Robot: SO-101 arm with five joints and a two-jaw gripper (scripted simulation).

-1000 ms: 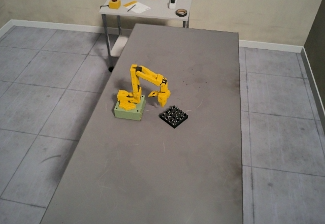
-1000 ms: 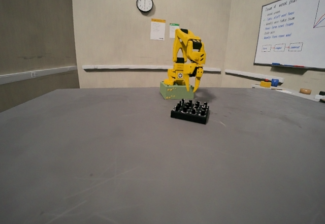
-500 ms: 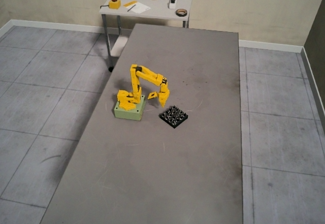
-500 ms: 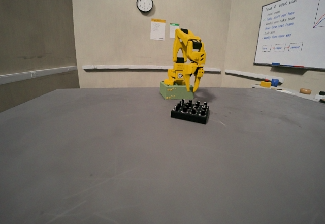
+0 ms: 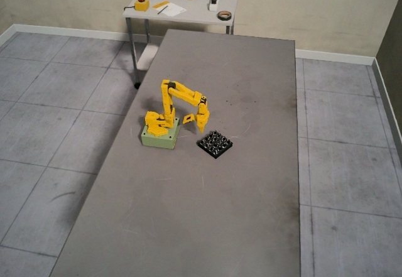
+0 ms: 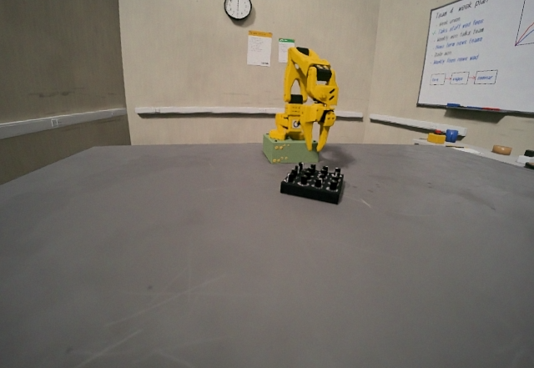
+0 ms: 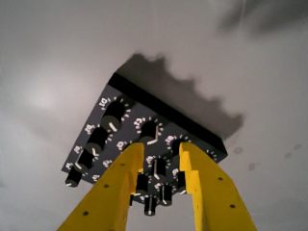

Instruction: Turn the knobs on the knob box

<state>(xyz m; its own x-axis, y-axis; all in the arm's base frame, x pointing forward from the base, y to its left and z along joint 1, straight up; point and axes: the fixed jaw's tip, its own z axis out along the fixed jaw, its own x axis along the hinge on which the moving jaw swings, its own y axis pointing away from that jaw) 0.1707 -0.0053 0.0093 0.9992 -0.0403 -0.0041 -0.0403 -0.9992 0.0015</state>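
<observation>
The black knob box (image 5: 217, 145) (image 6: 312, 184) (image 7: 133, 127) lies on the grey table, just right of the arm's base in the top view. It carries several small black knobs with white marks around them. The knob pointers can be made out in the wrist view. My yellow gripper (image 5: 199, 127) (image 6: 315, 147) (image 7: 161, 152) points down and hangs a little above the box edge nearest the arm, not touching it. Its fingers stand nearly closed with a narrow gap and hold nothing. In the wrist view several knobs show through that gap below the fingertips.
The arm stands on a green base block (image 5: 160, 136) (image 6: 289, 150) left of the box. The table's right edge (image 5: 297, 157) runs well beyond the box. A small side table (image 5: 195, 9) with a cup, tape rolls and a button box stands behind the table's far end.
</observation>
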